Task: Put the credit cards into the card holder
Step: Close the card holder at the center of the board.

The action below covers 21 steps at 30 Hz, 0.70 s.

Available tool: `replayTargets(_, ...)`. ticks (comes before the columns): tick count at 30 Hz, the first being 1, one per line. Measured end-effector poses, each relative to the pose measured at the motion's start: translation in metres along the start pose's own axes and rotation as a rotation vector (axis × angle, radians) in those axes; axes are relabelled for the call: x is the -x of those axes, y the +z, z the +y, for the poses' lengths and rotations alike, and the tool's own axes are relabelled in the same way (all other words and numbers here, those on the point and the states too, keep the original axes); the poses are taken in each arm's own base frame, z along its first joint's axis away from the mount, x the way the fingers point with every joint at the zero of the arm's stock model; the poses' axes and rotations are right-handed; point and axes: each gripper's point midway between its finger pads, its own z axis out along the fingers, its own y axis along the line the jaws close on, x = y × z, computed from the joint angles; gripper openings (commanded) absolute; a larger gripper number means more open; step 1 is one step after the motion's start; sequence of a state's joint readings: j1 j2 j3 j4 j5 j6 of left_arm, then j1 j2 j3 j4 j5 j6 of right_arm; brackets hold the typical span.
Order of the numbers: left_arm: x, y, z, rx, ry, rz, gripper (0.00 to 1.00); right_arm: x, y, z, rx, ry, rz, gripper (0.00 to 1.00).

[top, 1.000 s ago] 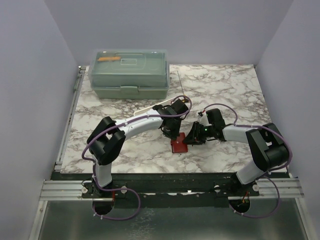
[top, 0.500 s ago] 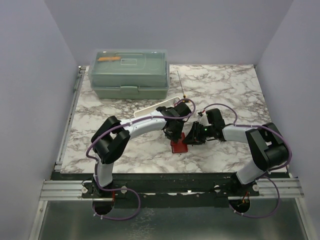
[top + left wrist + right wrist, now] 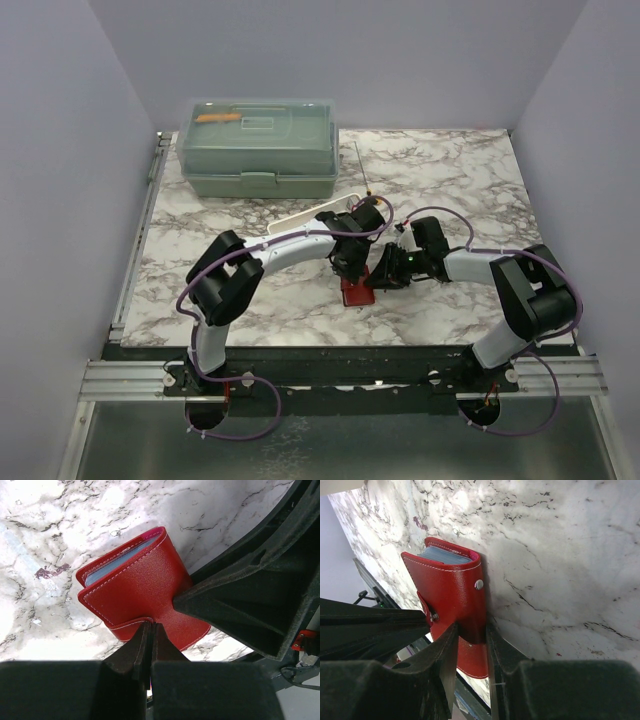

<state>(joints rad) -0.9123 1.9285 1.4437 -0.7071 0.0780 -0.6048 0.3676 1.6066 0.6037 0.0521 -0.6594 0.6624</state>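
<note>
The red card holder (image 3: 354, 291) lies flat on the marble table, folded. Blue-grey credit cards (image 3: 118, 562) sit inside it, only their edges showing (image 3: 445, 555). My right gripper (image 3: 471, 630) is shut on the holder's (image 3: 455, 600) right side edge, one finger on each face; from above it (image 3: 381, 279) sits just right of the holder. My left gripper (image 3: 151, 626) is shut, its joined tips touching the holder's (image 3: 142, 587) closing strap; from above it (image 3: 348, 268) hangs over the holder's far end. I cannot tell whether the strap is pinched.
A green lidded toolbox (image 3: 257, 147) stands at the back left. A thin rod (image 3: 362, 170) and a white flat piece (image 3: 298, 217) lie behind the arms. The table's front edge (image 3: 340, 348) is close below the holder.
The left arm has shifted a little to the right and its gripper has come closer over the holder. The right gripper and the holder have stayed put.
</note>
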Motion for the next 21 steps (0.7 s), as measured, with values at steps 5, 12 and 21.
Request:
replayTargets(5, 0.0003, 0.0006, -0.0002, 0.001, 0.000, 0.001, 0.00, 0.0000, 0.0001, -0.0001, 0.000, 0.000, 0.000, 0.28)
replayTargets(12, -0.0002, 0.0019, -0.0003, 0.000, 0.000, 0.005, 0.00, -0.0001, 0.0002, -0.0003, -0.001, 0.001, 0.001, 0.28)
replayTargets(21, -0.0004, 0.0044, -0.0024, -0.011, 0.000, 0.009, 0.00, -0.0001, 0.0003, -0.0004, -0.001, 0.002, 0.001, 0.28)
